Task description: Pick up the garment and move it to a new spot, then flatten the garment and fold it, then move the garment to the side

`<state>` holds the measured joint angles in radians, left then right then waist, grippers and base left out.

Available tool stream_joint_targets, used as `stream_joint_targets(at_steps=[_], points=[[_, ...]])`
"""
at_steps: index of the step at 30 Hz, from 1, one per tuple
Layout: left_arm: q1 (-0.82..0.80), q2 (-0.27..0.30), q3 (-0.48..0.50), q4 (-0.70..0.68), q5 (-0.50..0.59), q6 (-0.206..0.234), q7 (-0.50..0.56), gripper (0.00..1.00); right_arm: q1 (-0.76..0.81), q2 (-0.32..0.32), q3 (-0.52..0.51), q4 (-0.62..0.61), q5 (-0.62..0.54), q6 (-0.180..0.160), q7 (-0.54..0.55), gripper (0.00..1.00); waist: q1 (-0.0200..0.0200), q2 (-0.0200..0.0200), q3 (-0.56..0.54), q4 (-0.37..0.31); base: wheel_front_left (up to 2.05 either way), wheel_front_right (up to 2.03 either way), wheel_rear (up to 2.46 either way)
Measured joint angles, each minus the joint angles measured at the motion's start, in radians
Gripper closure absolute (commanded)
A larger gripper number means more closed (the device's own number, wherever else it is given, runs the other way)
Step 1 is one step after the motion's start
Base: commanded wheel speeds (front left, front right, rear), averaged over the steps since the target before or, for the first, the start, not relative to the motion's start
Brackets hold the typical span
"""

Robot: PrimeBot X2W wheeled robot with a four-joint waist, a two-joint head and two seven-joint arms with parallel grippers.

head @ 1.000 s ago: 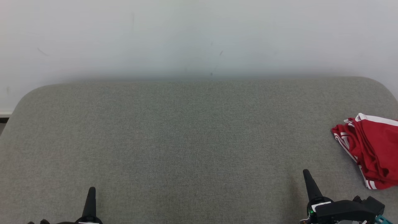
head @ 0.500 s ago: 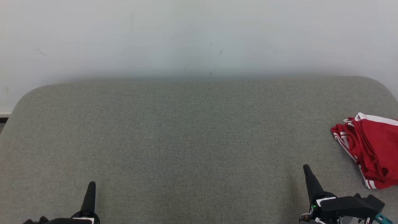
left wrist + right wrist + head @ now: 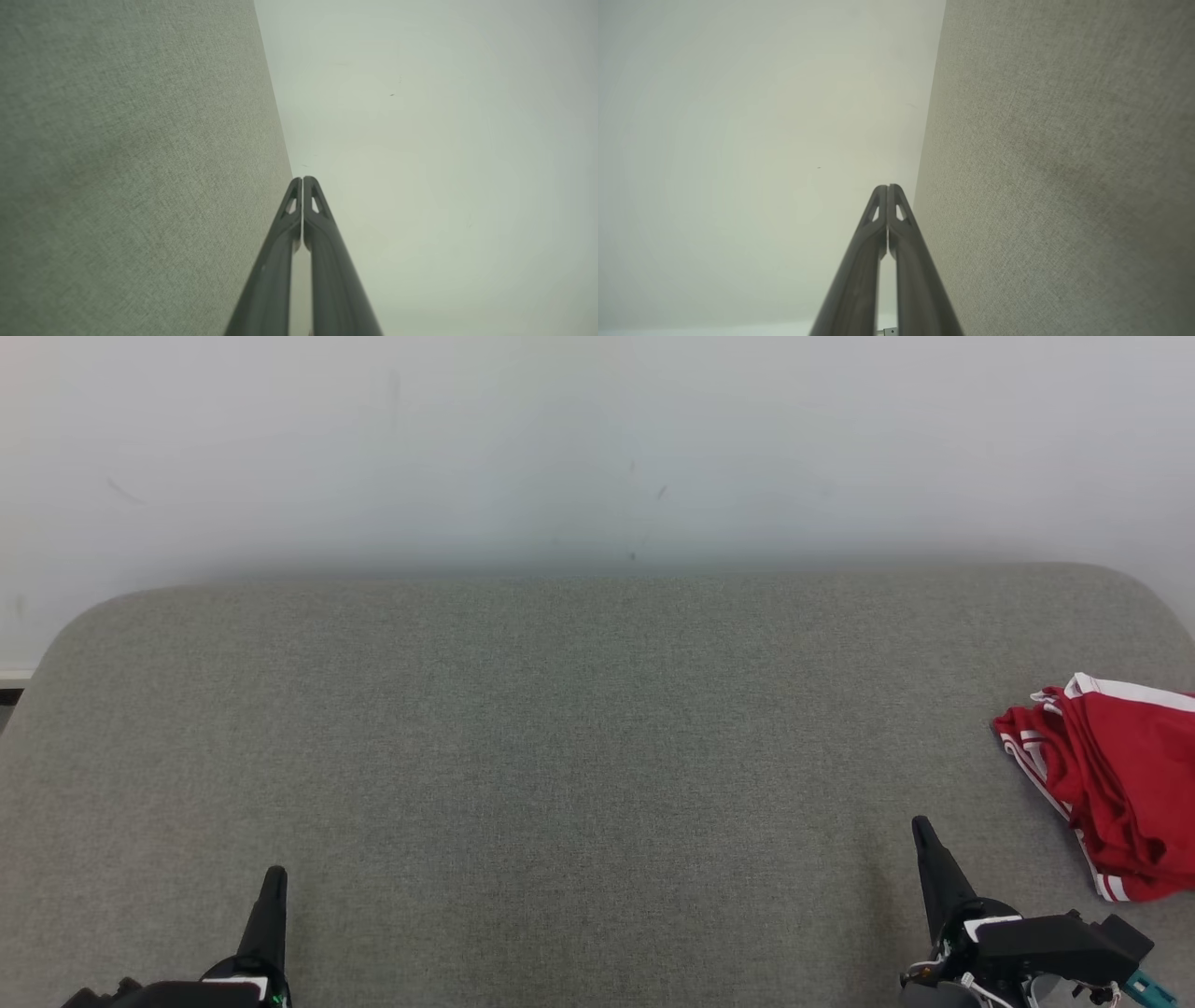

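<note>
Dark left pincer (image 3: 302, 179), right pincer (image 3: 887, 187) closed

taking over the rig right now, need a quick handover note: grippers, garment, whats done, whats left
Left gripper: shut, empty, low over the grey surface.
Right gripper: shut, empty, nearer the garment but apart from it.
Garment: red with white stripes, folded at the surface's right edge, partly out of the head view.
Done: everything, it seems; the garment looks folded and set aside.
Left, probably: nothing.
</note>
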<state>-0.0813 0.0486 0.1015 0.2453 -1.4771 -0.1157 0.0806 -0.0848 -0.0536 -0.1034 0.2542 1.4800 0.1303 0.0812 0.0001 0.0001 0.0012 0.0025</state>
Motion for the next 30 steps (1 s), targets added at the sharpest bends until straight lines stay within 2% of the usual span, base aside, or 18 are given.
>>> stream_joint_targets(at_steps=[20,30], points=[[-0.023,0.000,0.012,0.000,-0.131,-0.014,0.035,1.00,-0.020,0.001,-0.011,-0.008,0.130,0.000,0.033,1.00,0.0000,0.0000,0.002,-0.002,0.00,0.00,0.00],[-0.024,0.000,0.012,0.000,-0.133,-0.014,0.035,1.00,-0.022,0.001,-0.012,-0.009,0.132,0.000,0.033,1.00,0.0000,0.0000,0.002,-0.003,0.00,0.00,0.00]])
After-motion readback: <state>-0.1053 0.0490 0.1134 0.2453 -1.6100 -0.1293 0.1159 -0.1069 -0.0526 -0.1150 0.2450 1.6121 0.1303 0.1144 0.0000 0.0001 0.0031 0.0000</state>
